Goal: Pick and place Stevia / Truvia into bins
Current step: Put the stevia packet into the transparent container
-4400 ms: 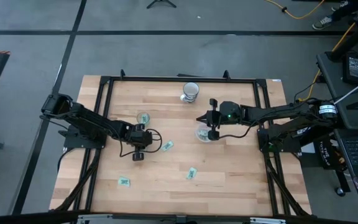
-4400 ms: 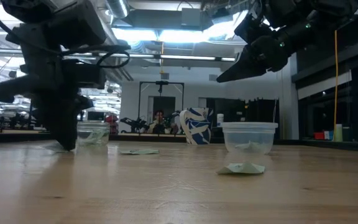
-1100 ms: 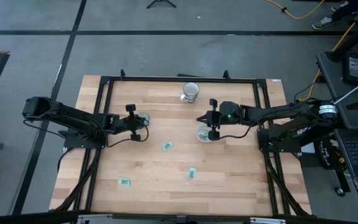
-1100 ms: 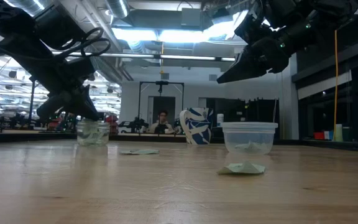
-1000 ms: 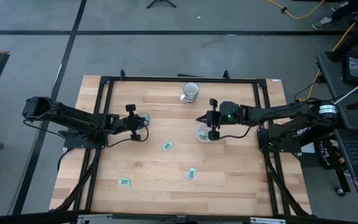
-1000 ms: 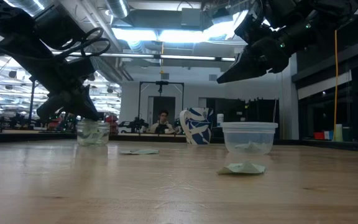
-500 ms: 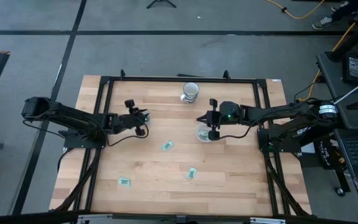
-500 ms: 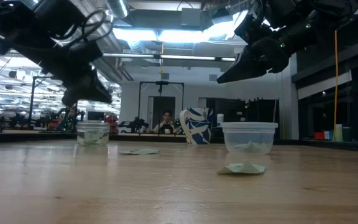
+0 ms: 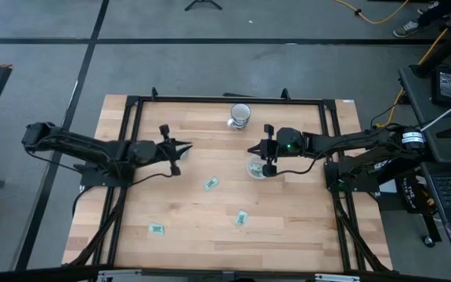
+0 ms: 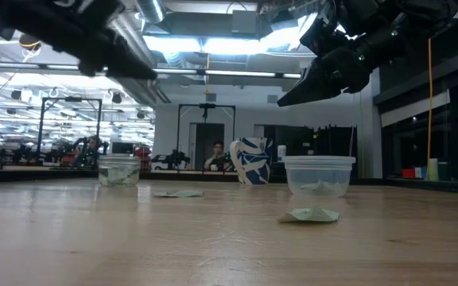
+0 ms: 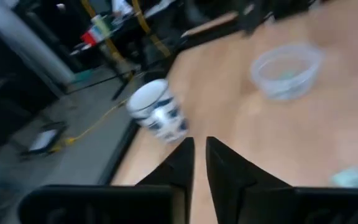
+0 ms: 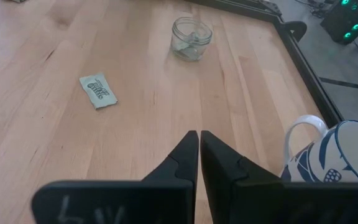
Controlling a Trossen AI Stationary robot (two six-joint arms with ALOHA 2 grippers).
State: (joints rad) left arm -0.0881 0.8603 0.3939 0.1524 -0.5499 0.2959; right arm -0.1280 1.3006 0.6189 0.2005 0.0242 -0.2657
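Three Stevia packets lie flat on the table: one mid-table, one nearer the front, one front left. The small clear bin stands left of centre and holds packets. The wider clear bin stands right of centre with a packet in it. My left gripper hangs well above the small bin, shut and with nothing in it, pointing nearly level toward the table's right. My right gripper hangs shut and empty above the wider bin's far-left rim.
A white mug with blue pattern stands at the far middle of the table. A black frame runs around the tabletop. Bare wood lies between the two bins and along the front edge.
My left gripper has risen from just over the small bin to well above it, and it has tipped from slanting down to nearly level. The right arm has kept still, and the packets on the table have not moved.
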